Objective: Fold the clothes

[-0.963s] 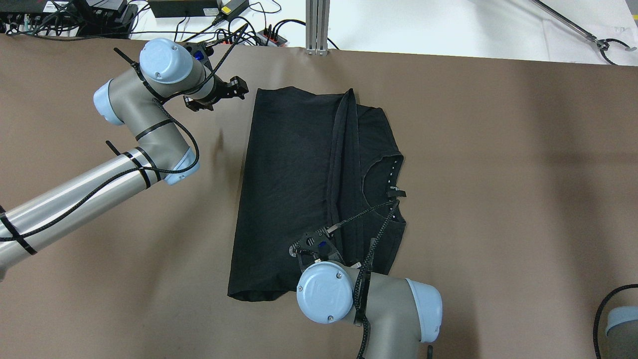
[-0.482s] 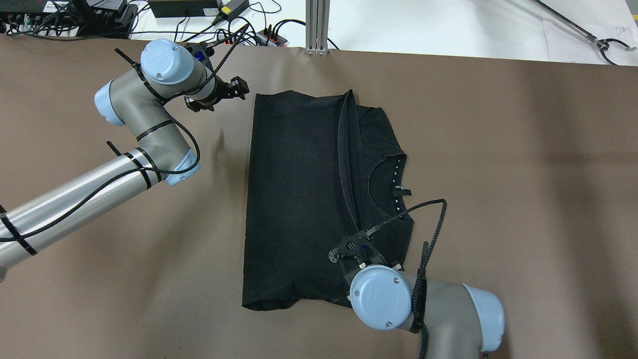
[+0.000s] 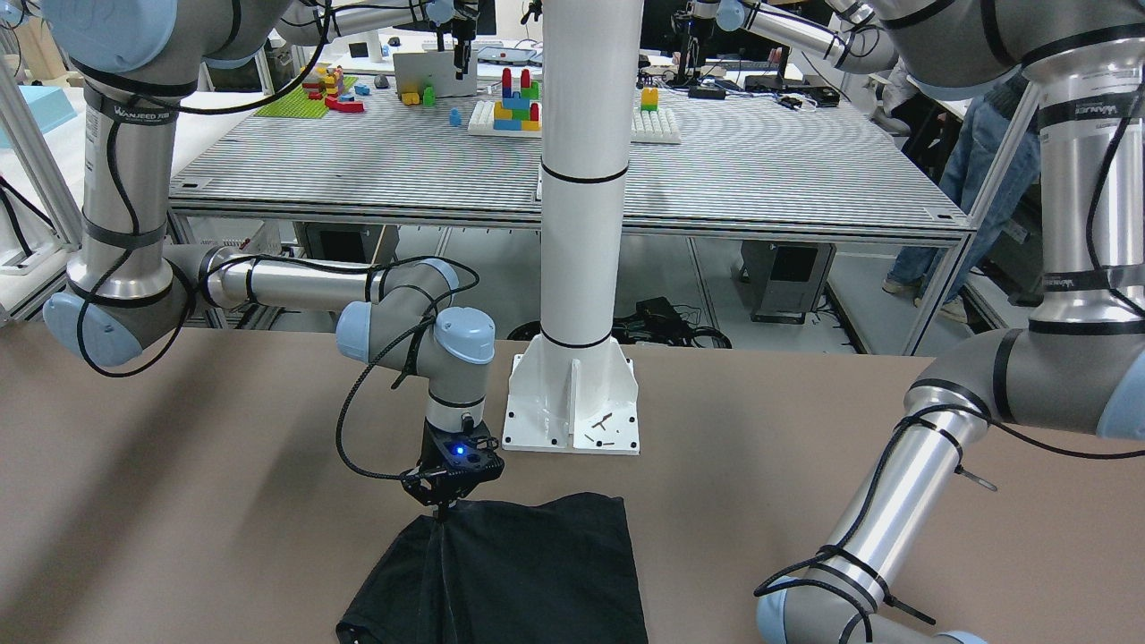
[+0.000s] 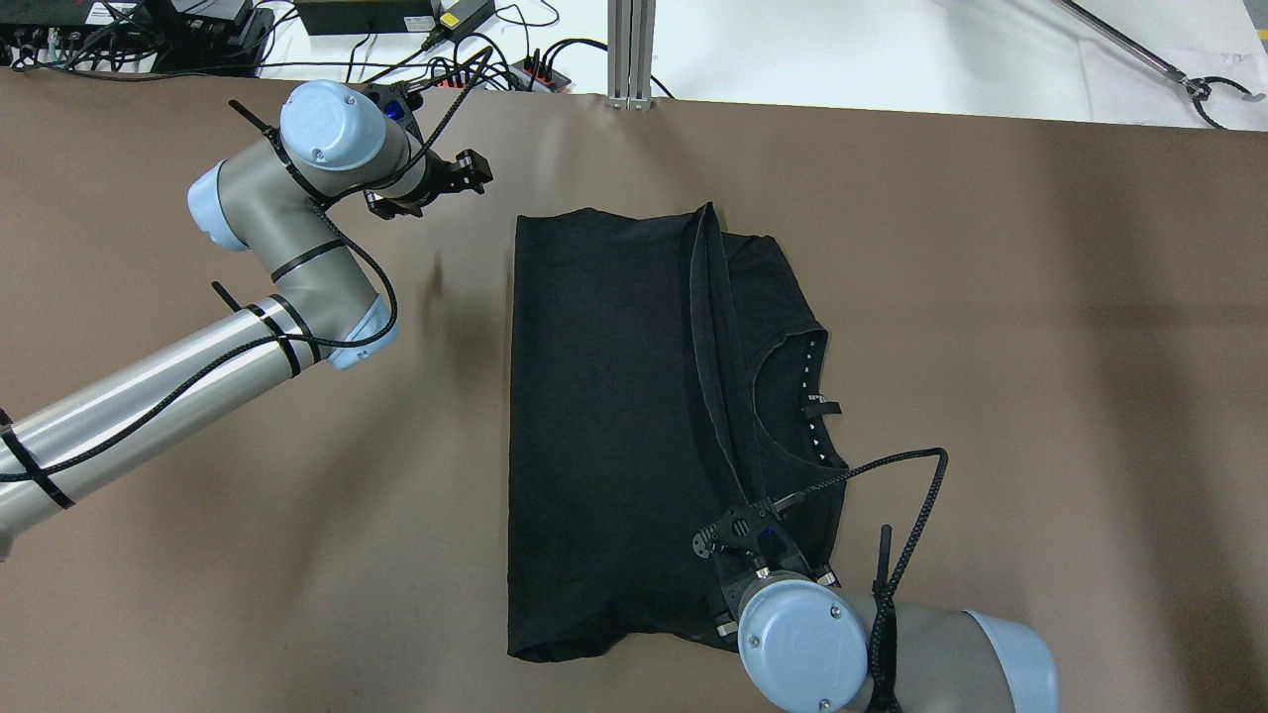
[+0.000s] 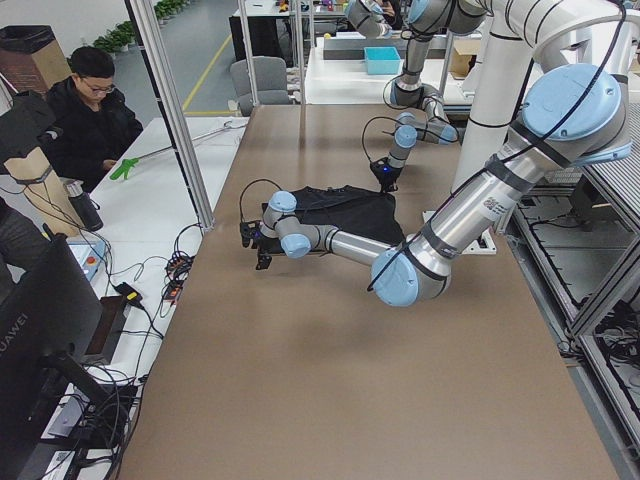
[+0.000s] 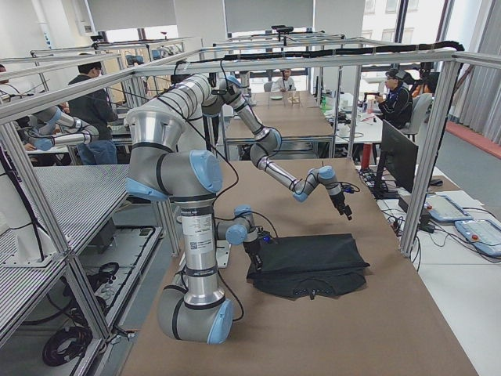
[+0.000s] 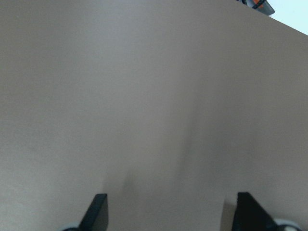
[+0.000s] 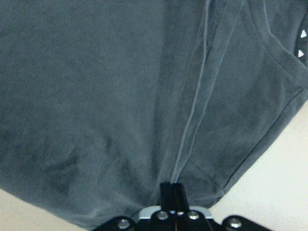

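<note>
The clothes (image 4: 604, 416) are one black T-shirt lying flat on the brown table, one side folded over along a raised ridge, the neck opening to the right. My right gripper (image 4: 741, 500) is shut on the near end of that ridge; the right wrist view shows its fingers (image 8: 171, 187) pinched together on the fabric (image 8: 96, 96). In the front-facing view the same gripper (image 3: 440, 512) points down onto the shirt's (image 3: 528, 572) edge. My left gripper (image 4: 475, 173) hovers open over bare table beyond the shirt's far left corner, and its fingers (image 7: 98, 211) hold nothing.
The white pillar's base plate (image 3: 572, 402) stands just behind the shirt on the robot's side. Cables and power strips (image 4: 396, 30) and an aluminium post (image 4: 631, 50) line the far table edge. A seated person (image 5: 95, 110) is beyond that edge.
My right gripper has pulled right and back toward the robot with the fold in its grip, dragging the whole shirt to the right. The left arm has barely moved.
</note>
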Controlling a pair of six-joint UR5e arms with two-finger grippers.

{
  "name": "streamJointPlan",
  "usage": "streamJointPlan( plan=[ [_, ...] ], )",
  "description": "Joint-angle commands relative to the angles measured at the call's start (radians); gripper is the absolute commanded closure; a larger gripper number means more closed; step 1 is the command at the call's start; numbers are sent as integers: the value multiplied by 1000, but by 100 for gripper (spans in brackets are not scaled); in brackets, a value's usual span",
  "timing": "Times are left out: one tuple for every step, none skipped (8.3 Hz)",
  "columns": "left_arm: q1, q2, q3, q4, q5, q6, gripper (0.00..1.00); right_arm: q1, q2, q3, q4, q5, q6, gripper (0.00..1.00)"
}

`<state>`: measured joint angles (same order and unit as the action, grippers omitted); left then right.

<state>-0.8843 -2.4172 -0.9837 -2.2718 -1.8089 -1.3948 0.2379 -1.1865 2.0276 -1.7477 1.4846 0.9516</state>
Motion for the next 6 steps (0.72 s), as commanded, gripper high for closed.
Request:
streamJointPlan(
  plan=[
    [-1, 3, 0, 0, 2, -1, 6, -3, -41, 68, 0, 3, 19, 6],
    [-1, 3, 0, 0, 0, -1, 6, -8, -32, 57, 2, 5, 19, 5],
    [-1, 1, 0, 2, -7, 0, 6, 21, 0, 27, 2, 6, 6, 5],
    [-1, 1, -1, 0, -7, 0, 6, 82, 61, -36, 0, 14, 0, 5],
    [-1, 7, -10, 2, -7, 0, 6, 110, 118, -115, 5, 14, -46, 5],
    [-1, 32, -33, 2, -7, 0, 6, 133, 164, -182, 7, 14, -85, 6]
  ],
)
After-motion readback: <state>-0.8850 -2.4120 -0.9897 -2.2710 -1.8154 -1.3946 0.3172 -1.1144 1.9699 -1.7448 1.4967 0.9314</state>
